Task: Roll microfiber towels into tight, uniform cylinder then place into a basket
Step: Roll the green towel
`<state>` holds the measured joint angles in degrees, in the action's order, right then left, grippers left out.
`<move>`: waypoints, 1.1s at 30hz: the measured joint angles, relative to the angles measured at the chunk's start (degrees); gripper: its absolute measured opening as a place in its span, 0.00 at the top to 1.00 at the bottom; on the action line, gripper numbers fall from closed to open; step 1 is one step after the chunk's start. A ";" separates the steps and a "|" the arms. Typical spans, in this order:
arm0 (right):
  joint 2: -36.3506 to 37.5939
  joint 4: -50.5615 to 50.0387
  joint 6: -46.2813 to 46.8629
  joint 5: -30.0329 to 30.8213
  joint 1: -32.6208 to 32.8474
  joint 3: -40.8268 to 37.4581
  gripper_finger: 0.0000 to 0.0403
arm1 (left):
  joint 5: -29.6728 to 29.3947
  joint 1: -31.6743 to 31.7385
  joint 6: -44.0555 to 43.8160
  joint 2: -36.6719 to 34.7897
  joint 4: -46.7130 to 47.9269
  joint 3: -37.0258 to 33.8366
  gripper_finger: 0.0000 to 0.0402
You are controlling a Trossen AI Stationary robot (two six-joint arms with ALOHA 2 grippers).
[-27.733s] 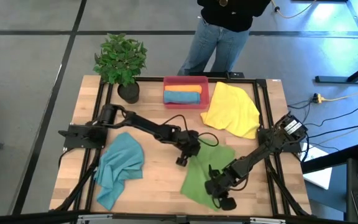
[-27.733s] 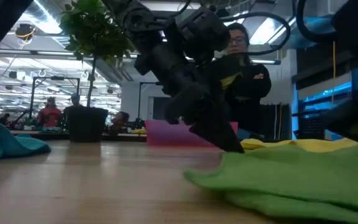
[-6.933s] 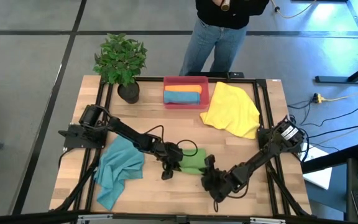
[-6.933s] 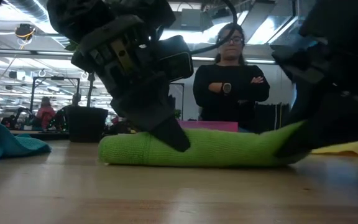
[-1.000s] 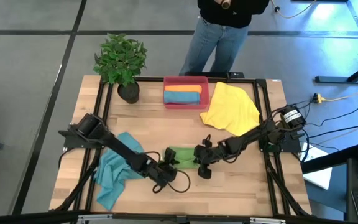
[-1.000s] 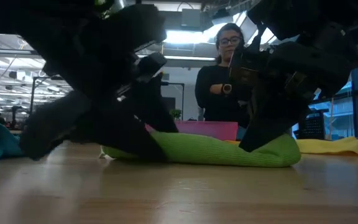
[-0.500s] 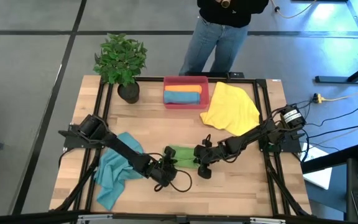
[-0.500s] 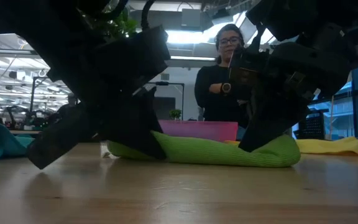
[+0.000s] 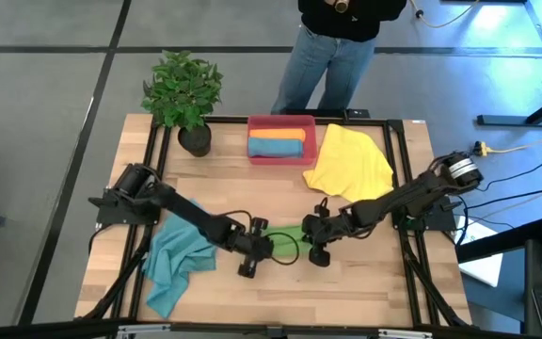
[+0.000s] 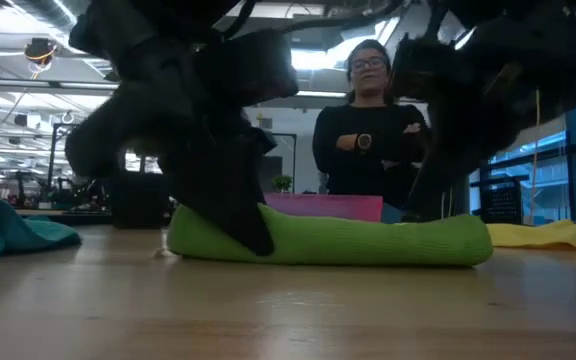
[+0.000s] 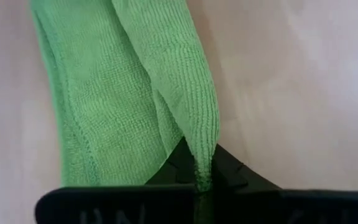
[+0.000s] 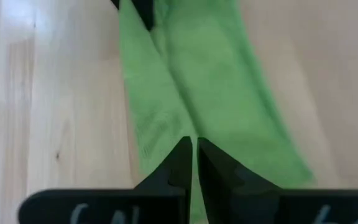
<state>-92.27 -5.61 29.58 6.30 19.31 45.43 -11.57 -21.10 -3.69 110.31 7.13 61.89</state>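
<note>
A green towel point(image 9: 287, 235), rolled into a long cylinder point(image 10: 348, 240), lies across the middle of the table between my two grippers. My left gripper point(image 9: 252, 249) is shut on its left end, and my right gripper point(image 9: 319, 237) is shut, empty, above its right end. The red-pink basket point(image 9: 310, 141) stands at the far edge with an orange and a blue roll inside. A yellow towel point(image 9: 351, 165) lies spread to its right. At the near left, a teal towel point(image 9: 179, 259) lies crumpled. My left gripper pinches a loose outer fold of the roll's left end point(image 11: 205, 140) between its two fingers, slanting down from the table's left. The roll rests on the table. My right gripper holds nothing between its nearly closed fingers, slanting down from the right. The roll lies level and straight.
A potted plant point(image 9: 183, 94) stands at the far left corner. A person point(image 10: 368, 130) stands behind the far edge, arms crossed. Black frame rails point(image 9: 398, 169) run along the table's sides. Bare wood point(image 9: 280, 188) lies between the roll and the basket.
My left gripper has turned, moved toward the near left and shut on the roll's left end. My right gripper has risen a little without the right end. The green roll, sagging at its right end before, now lies straight and level.
</note>
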 joint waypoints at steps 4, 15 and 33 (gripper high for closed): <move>4.89 -3.76 -0.24 2.91 1.05 0.00 0.93 | 5.49 1.26 -2.07 -1.34 0.05 -0.13 1.00; 4.48 5.14 -10.37 4.57 9.23 0.13 0.86 | 9.58 2.33 -8.49 -2.42 -8.35 -4.70 1.00; -3.47 13.70 -20.17 12.57 10.51 0.26 0.46 | 15.26 5.55 -33.20 -6.02 -55.64 -33.08 1.00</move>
<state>-95.75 8.09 9.41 18.88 29.82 45.69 3.69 -15.55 -36.89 104.29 -48.51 28.81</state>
